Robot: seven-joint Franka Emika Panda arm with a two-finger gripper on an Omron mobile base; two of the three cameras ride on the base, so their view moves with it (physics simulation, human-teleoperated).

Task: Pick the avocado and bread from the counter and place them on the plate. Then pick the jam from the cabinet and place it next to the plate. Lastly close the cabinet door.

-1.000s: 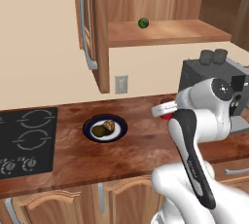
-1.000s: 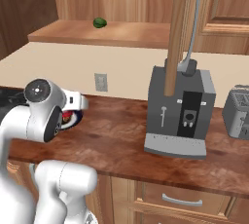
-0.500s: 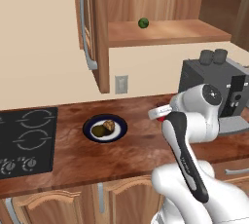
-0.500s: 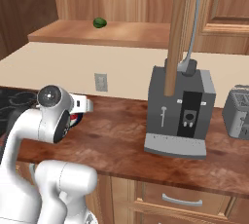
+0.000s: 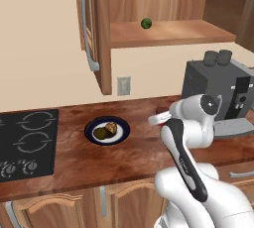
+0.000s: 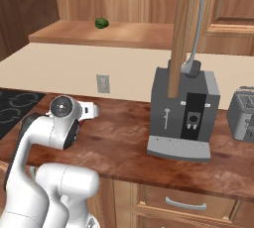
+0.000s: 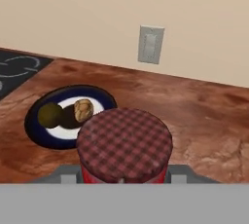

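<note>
On the wooden counter (image 5: 74,160), just right of the black stovetop (image 5: 25,142), sits the blue-rimmed plate (image 5: 91,132) with the avocado (image 5: 101,133) at its 9 o'clock and the bread (image 5: 112,128) touching it on the right. Toward 3 o'clock from the plate, well apart from it, the gripper (image 7: 121,179) pinches the red jam jar (image 7: 124,145) with a checked lid above the counter, in front of the wall outlet (image 7: 150,45). Up at 12 o'clock the cabinet door (image 5: 89,28) stands open, a green ball (image 5: 146,23) lies on the cabinet (image 5: 168,32) shelf, and a grey coffee machine (image 6: 183,113) stands farthest right.
</note>
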